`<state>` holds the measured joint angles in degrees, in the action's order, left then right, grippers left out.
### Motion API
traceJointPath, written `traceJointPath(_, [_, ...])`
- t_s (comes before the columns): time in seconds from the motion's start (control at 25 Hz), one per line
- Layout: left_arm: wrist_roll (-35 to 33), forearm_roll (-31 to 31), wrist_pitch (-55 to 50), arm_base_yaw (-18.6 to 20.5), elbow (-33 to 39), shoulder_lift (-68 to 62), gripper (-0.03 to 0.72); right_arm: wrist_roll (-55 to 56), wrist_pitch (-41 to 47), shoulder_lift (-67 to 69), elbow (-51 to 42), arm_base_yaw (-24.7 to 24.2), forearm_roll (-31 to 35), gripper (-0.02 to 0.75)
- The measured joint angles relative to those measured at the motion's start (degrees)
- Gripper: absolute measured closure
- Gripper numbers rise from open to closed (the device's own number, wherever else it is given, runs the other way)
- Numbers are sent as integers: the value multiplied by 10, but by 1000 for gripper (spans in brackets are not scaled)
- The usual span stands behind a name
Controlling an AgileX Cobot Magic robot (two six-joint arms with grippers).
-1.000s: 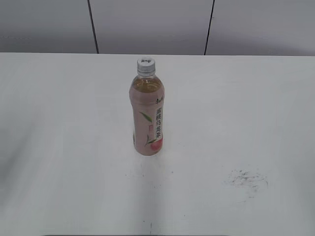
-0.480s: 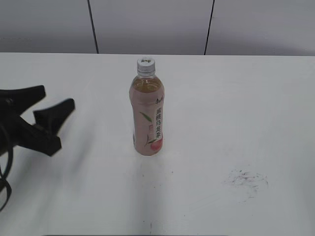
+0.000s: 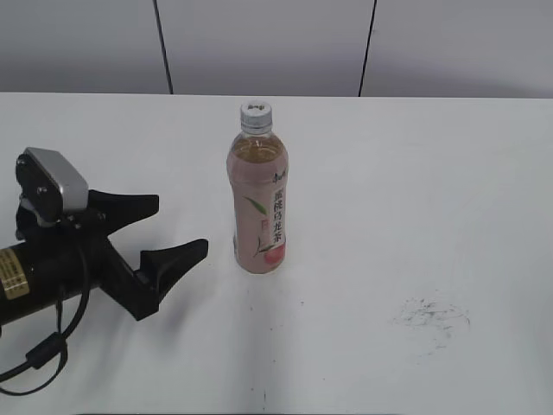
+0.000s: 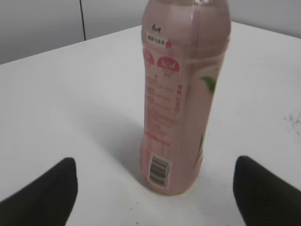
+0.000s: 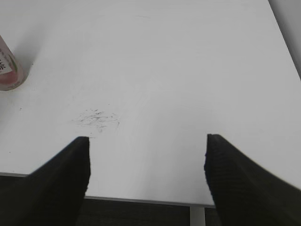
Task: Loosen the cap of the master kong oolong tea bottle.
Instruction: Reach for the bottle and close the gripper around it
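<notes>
The master kong oolong tea bottle stands upright mid-table, amber tea, pink label with leaf and peach. Its white-grey cap sits on the neck. My left gripper is open, to the left of the bottle at label height, its fingertips short of it. In the left wrist view the bottle stands ahead between the two wide-spread black fingertips; the cap is cut off at the top. My right gripper is open and empty near the table's front edge; only the bottle's base shows at far left.
A dark scuff mark lies on the white table right of the bottle, also in the right wrist view. A grey panelled wall stands behind the table. The table's front edge is below the right gripper.
The left arm has come in from the left edge and moved right toward the bottle, gripper open. The bottle has not moved.
</notes>
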<state>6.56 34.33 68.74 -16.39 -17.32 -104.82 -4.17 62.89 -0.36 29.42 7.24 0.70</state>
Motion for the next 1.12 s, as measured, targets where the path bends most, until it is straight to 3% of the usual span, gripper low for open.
traceJointPath(0.2, [38, 39, 6, -2, -52, -42, 90, 0, 0, 0, 0, 0, 0, 167])
traceJointPath(0.36, [44, 41, 5, -27, -83, -76, 93, 0, 0, 0, 0, 0, 0, 167])
traceJointPath(0.64, [46, -6, 5, -81, -157, -103, 93, 1, 0, 0, 0, 0, 0, 167])
traceJointPath(1.0, [61, -40, 6, -113, -227, -141, 96, 15, 0, 0, 0, 0, 1, 167])
traceJointPath(1.12, [61, -51, 6, -118, -238, -154, 129, 16, 0, 0, 0, 0, 3, 167])
